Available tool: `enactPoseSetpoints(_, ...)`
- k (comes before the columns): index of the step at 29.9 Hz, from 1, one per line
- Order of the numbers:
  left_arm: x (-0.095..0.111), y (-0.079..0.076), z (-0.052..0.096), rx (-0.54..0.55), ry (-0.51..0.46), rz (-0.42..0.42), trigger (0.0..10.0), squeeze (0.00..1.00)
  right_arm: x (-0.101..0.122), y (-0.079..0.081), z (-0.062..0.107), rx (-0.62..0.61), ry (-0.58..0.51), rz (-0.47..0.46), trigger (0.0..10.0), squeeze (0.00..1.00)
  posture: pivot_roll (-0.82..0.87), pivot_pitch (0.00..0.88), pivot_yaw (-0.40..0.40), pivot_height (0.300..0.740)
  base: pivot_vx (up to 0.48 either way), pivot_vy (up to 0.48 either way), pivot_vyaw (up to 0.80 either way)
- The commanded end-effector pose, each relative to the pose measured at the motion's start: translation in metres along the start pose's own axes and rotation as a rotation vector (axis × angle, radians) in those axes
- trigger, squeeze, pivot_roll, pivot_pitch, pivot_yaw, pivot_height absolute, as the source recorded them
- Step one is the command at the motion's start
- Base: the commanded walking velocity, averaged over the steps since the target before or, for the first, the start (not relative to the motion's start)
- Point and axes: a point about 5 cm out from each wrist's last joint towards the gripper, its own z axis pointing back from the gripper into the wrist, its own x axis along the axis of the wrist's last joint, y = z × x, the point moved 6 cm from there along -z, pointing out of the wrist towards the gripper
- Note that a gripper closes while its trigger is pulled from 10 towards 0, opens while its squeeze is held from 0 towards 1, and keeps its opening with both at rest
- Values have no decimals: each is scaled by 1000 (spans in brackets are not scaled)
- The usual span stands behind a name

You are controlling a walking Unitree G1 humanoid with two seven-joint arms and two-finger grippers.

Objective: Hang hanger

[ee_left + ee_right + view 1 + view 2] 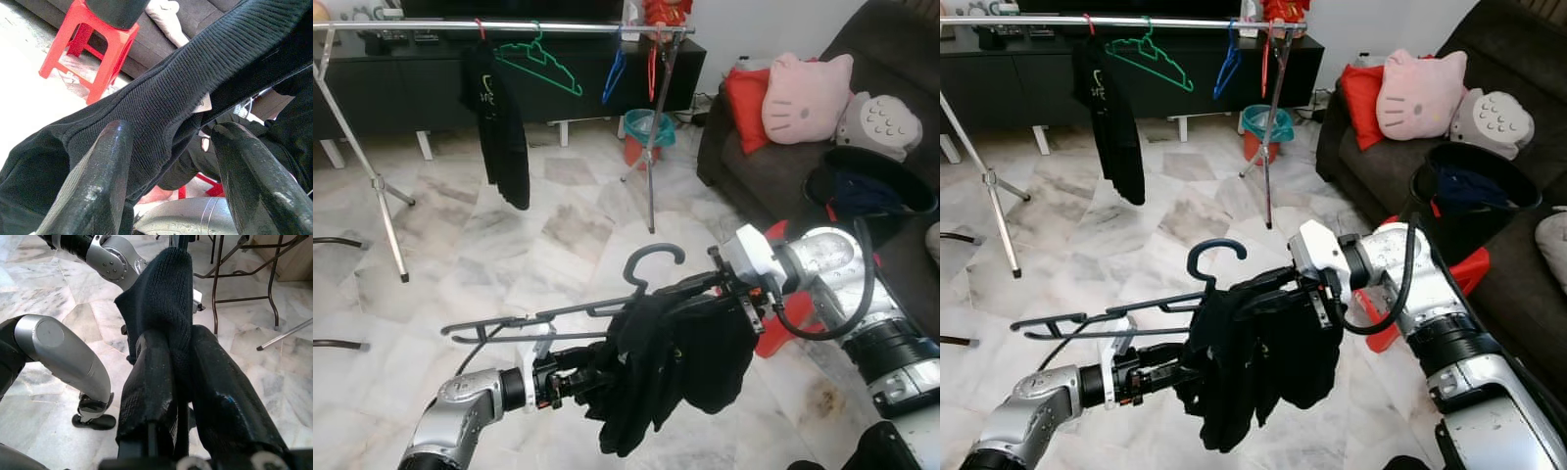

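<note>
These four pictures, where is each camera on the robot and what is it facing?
Left eye view: on the head, looking down at the black garment on a hanger; both arms show.
Right eye view: beside it, same scene, with the clothes rail beyond.
Left wrist view: along the left gripper, fingers apart around the garment.
Right wrist view: along the right gripper, pinching the garment; the left arm shows.
All share the garment.

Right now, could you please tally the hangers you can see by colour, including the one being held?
Dark grey hanger, held with the black garment: 1
Green hanger on the rail: 1
Blue hanger on the rail: 1
Red hangers on the rail: 2
Total: 5
</note>
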Motion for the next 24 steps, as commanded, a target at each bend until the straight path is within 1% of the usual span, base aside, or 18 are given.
enactPoseSetpoints(1, -1, -4, -3, -15, 8, -9, 10000, 0, 9, -5, 3, 2, 14, 42, 10000, 0, -16, 0, -132, 740, 0, 0, 0)
enactPoseSetpoints(7, -3, -2, -5, 4, 20, -19, 10000, 0, 10, -6, 3, 3, 13, 47, 10000, 0, -16, 0, -135, 740, 0, 0, 0)
enactPoseSetpoints(9, -7, 6, -7, 60, 36, -34, 10000, 0, 12, -7, 2, 7, 11, 58, 10000, 0, -16, 0, -135, 740, 0, 0, 0)
enactPoseSetpoints(13, -7, 12, -7, 101, 35, -43, 10000, 0, 13, -9, 1, 6, 10, 63, 10000, 0, -15, 0, -136, 740, 0, 0, 0)
enactPoseSetpoints(15, -6, 23, -6, 172, 28, -57, 10000, 0, 14, -9, 0, 11, 6, 69, 10000, 0, -15, 0, -135, 740, 0, 0, 0)
enactPoseSetpoints(16, -6, 23, -6, 172, 28, -57, 10000, 0, 14, -9, 0, 11, 6, 69, 10000, 0, -15, 0, -135, 740, 0, 0, 0)
enactPoseSetpoints(17, -6, 28, -5, 202, 29, -64, 10000, 0, 15, -9, -1, 12, 3, 71, 10000, 0, -16, 0, -134, 740, 0, 0, 0)
enactPoseSetpoints(20, -7, 33, -4, 233, 34, -77, 10000, 0, 15, -9, -1, 12, 2, 71, 10000, 0, -16, 0, -136, 740, 0, 0, 0)
enactPoseSetpoints(22, -8, 41, -3, 287, 29, -80, 10000, 0, 13, -7, 0, 14, 5, 65, 10000, 0, -16, 0, -136, 740, 0, 0, 0)
enactPoseSetpoints(24, -7, 43, -2, 302, 28, -82, 10000, 0, 12, -6, 0, 15, 6, 62, 10000, 0, -16, 0, -136, 740, 0, 0, 0)
